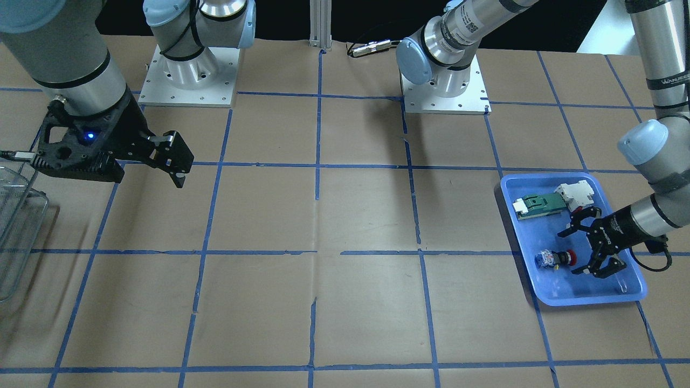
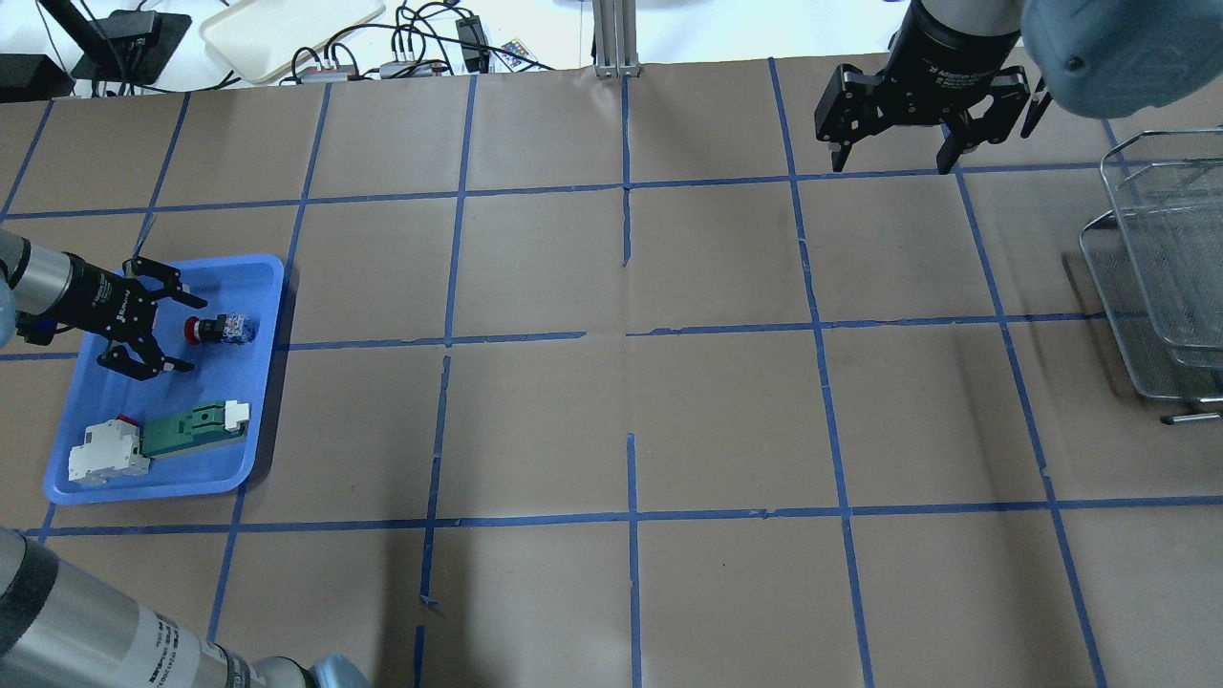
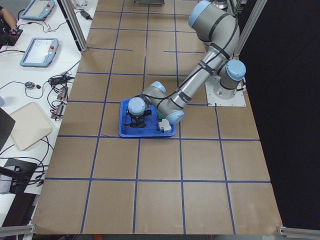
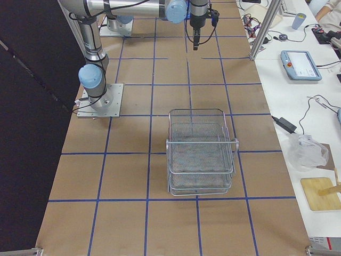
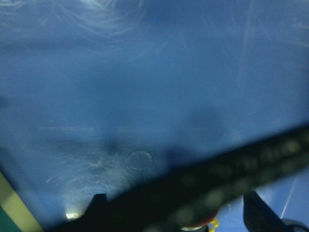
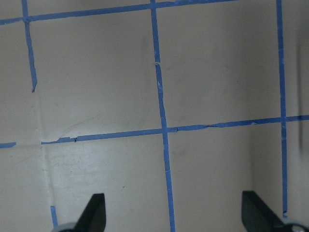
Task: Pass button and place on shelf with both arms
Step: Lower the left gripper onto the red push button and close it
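Across the whole overhead view you've got the paper-covered table (image 2: 726,420) with its blue tape grid. At the right edge sits the wire-mesh shelf (image 2: 1161,277). At far left is the blue tray (image 2: 239,277), well apart from the shelf.

Your right gripper (image 2: 891,170) hangs at upper right above the table, spread wide and holding nothing. Its wrist view shows only tape lines between the tips.

Your left gripper (image 2: 189,334) is low inside the tray. It is released, with its jaws either side of the cap end of the button (image 2: 220,329), not closed on it.

Lower in the tray lie the green-and-white component (image 2: 191,430) and a white block (image 2: 105,459), apart from the claw. That button lies on its side on the tray floor, red cap toward the left gripper, blue-and-white block pointing away. The left wrist view is blurred blue and tells you little.

Judgement: the pick is not made yet and the task has barely begun. Risks for you:
- **Slip:** the cap is round and short, so a clamp on it alone could squirt the button out or tip it.
- **Tray drag:** a claw this low may scrape or drag the light tray.
- **Handover:** a grip that swallows the whole part leaves the right gripper nothing to take, and a drop mid-table could follow.
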You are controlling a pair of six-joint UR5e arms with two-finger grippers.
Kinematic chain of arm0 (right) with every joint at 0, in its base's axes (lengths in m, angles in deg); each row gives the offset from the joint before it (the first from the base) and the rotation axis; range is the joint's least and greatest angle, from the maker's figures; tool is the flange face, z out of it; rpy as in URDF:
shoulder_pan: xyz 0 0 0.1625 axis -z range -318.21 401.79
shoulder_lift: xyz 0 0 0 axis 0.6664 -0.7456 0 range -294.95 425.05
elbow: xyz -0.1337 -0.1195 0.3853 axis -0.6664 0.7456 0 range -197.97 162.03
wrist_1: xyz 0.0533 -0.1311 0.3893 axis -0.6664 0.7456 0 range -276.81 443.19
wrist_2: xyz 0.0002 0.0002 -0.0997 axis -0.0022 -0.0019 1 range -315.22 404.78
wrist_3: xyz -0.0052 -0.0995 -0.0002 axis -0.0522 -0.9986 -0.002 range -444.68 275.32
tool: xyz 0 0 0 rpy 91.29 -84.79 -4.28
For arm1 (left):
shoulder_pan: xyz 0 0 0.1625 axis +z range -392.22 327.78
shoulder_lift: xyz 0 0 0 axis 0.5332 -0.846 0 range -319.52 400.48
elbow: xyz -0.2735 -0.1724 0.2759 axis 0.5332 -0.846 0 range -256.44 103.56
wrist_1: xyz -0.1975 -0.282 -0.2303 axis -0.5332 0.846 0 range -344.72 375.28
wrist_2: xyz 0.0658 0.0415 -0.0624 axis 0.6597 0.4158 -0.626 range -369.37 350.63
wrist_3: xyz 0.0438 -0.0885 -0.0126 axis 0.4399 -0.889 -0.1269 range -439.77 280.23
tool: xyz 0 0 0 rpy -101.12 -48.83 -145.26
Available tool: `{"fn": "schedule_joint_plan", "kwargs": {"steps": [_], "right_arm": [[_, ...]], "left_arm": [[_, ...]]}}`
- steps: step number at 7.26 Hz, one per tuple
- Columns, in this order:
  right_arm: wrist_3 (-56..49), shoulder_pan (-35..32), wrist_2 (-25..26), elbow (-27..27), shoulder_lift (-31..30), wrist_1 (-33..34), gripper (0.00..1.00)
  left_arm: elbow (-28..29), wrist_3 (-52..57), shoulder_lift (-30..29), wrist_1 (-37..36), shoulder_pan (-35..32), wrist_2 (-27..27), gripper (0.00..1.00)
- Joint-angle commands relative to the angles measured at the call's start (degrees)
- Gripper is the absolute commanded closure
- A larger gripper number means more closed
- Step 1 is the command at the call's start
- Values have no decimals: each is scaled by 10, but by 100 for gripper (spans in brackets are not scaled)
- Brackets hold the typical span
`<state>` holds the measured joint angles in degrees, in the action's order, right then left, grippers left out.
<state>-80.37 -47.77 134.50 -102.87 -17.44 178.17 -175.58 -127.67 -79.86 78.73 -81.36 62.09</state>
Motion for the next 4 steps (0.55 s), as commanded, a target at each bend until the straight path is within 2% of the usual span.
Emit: {"fn": "schedule_joint_plan", "kwargs": {"steps": [1,4], "right_arm": [[0,0,0,0,1,-1,0],[1,0,-1,0,1,-1,0]], "left_arm": [[0,2,-7,0,0,0,0],[1,3,-9,0,3,0,0]]}}
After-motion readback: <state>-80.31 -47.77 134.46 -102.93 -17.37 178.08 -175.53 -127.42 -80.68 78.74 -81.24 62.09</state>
